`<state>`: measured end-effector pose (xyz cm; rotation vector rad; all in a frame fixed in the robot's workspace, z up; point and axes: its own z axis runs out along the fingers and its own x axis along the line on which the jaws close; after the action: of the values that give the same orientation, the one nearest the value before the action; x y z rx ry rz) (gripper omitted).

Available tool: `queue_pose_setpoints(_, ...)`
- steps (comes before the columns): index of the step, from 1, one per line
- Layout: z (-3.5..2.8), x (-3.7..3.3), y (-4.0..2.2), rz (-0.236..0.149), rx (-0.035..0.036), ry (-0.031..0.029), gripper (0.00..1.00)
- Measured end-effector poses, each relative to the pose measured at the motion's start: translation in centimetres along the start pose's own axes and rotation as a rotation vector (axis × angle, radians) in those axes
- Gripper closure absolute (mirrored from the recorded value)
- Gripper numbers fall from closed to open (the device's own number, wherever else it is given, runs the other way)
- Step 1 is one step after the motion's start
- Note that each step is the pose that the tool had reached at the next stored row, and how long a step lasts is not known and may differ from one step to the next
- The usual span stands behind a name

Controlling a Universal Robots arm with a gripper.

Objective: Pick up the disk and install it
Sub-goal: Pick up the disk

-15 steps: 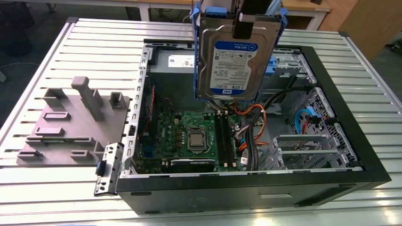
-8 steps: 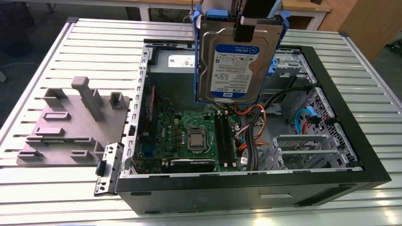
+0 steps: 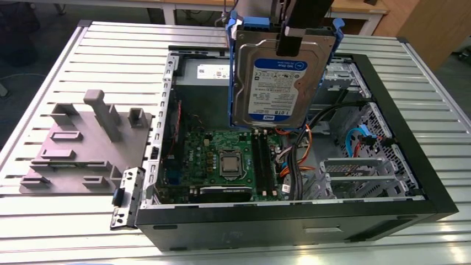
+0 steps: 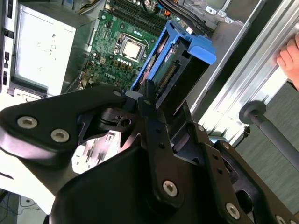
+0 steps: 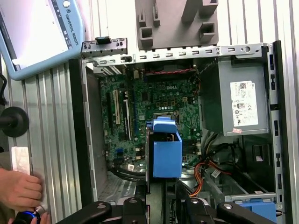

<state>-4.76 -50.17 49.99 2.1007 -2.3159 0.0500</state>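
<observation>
The disk (image 3: 271, 83) is a silver-grey drive with a white-and-blue label and blue side rails. It hangs upright above the open computer case (image 3: 412, 182), over the motherboard (image 3: 220, 160). My gripper (image 3: 290, 40) is shut on its upper edge from above. In the second wrist view the disk (image 4: 180, 60) points down towards the board, with the black fingers (image 4: 148, 100) clamped on its near end. In the first wrist view the disk (image 5: 167, 151) shows end-on as a blue block over the board's middle, above my gripper (image 5: 156, 201).
A grey power-supply box (image 5: 238, 102) fills one corner of the case. Another blue caddy (image 5: 259, 208) sits in its cage. Beside the case on the slatted table lies a grey fixture block (image 3: 81, 143). A person's hand (image 5: 18, 189) and a blue-framed pendant (image 5: 37, 32) are near the case.
</observation>
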Motion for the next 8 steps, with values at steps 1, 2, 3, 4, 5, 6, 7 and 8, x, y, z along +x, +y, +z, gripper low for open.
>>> queue_pose_setpoints(1,0.00,-0.01,0.00,0.000,0.0000,0.0001,0.65)
queue_pose_setpoints(2,0.00,-0.01,0.00,0.000,0.0000,0.0000,0.65)
queue_pose_setpoints(3,0.00,-0.02,0.00,0.000,0.0000,0.0000,0.65)
queue_pose_setpoints(4,0.00,-0.02,0.00,0.000,0.0000,0.0000,0.65)
queue_pose_setpoints(5,0.00,-0.02,0.00,0.000,0.0000,-0.0001,0.65)
queue_pose_setpoints(6,0.00,-0.03,0.00,0.000,0.0000,0.0000,0.65)
queue_pose_setpoints(7,0.00,-0.03,0.00,0.000,0.0000,0.0000,0.65)
queue_pose_setpoints(8,0.00,-0.03,0.01,0.000,0.0000,0.0000,0.65)
